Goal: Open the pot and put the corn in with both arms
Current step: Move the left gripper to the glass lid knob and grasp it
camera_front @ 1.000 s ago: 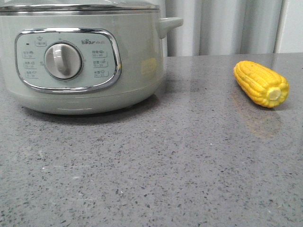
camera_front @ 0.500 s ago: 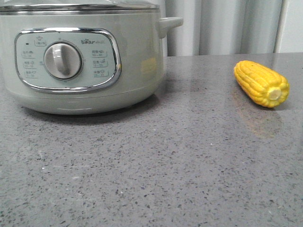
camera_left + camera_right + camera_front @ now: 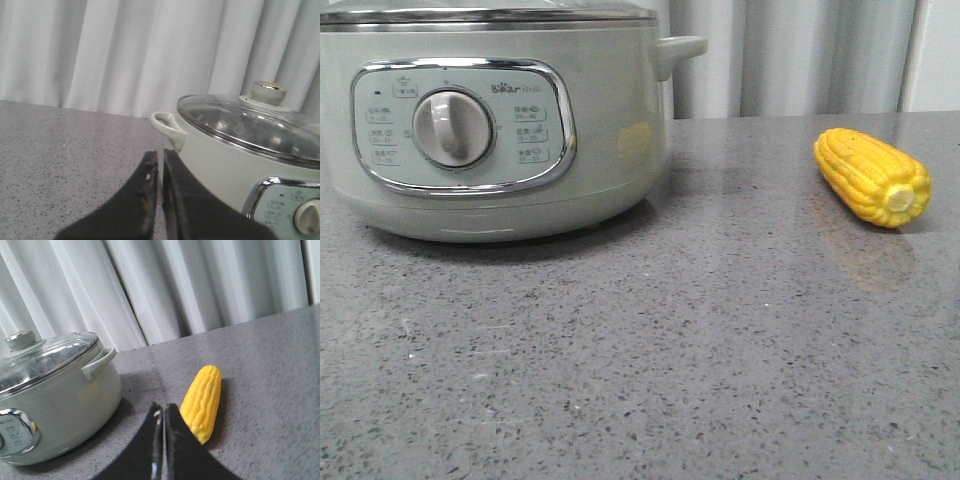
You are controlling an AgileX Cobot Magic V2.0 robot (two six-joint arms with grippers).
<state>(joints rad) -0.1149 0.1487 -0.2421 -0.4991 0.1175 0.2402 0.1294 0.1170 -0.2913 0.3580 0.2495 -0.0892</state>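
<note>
The left gripper has its two dark fingers pressed almost together with only a thin slit between them, holding nothing. It hangs above the grey speckled counter, on the left side of the pot. The right gripper is likewise pressed nearly together and empty, hanging just on the near side of the corn.

The pot is a large pale grey-green cooker standing at the far left of the counter, its control panel and round dial facing the camera. A glass lid with a steel rim sits on it, topped by a knob, so the pot is unopened. The corn lies on its side at the far right, well apart from the pot, its pale cut end turned toward the viewer. White curtains hang behind.

Risks from here, as a judgement: with fingers this tight, either gripper must widen before it descends, or it will push the round cob into a roll or knock the lid knob instead of gripping it. The smooth knob could slip from a shallow pinch, dropping the glass lid. If the lid is not carried well clear, the corn arm could strike it.
</note>
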